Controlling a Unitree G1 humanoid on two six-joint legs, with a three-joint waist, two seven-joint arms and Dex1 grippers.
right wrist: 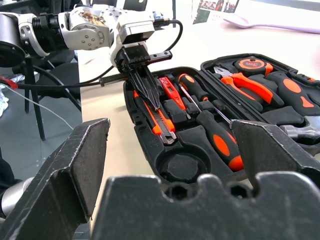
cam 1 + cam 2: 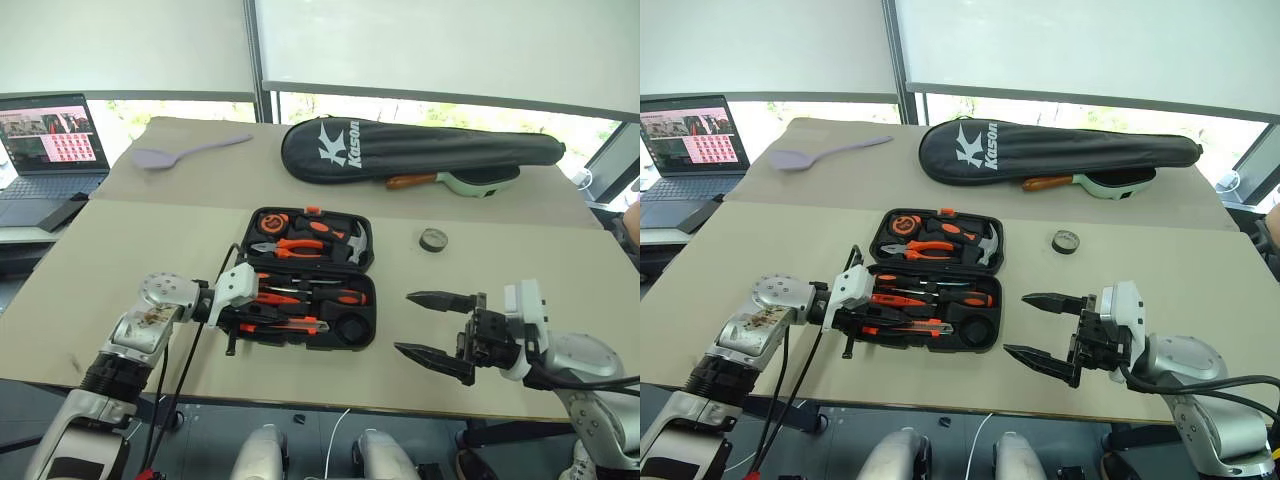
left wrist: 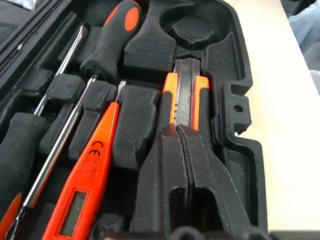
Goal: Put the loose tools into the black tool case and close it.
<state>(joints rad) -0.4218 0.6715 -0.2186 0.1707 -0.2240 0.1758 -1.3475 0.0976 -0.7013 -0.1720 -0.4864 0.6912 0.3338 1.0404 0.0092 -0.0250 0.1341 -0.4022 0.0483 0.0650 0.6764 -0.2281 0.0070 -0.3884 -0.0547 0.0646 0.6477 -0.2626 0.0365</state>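
Black tool case: open flat on the tan table, hinge line running left to right, lid half on the far side, base half nearer the robot.

Lid half: orange tape measure, orange-handled pliers, steel hammer, all seated in recesses.

Base half, far to near:
- Two black-and-orange screwdrivers, long axes left to right along the case, the far one's handle toward the left, shaft pointing right, the nearer one's handle toward the right, shaft pointing left.
- Slim orange tester pen, lying beside the screwdriver shafts and roughly parallel to them.
- Orange-black utility knife, in the front recess, long axis left to right along the front edge of the case.
- Round recess at the front right corner, unfilled.

Small dark tape roll: loose on the table, lying flat, well to the right of the case.

Left gripper: fingers pressed together, tips resting on the knife's body, nothing clamped between them; it reaches in from the left of the case.

Right gripper: jaws spread wide, holding nothing, pointing left, hovering over the table right of the case.

Other items: black Kason racket bag and lilac spatula at the far side; laptop far left.
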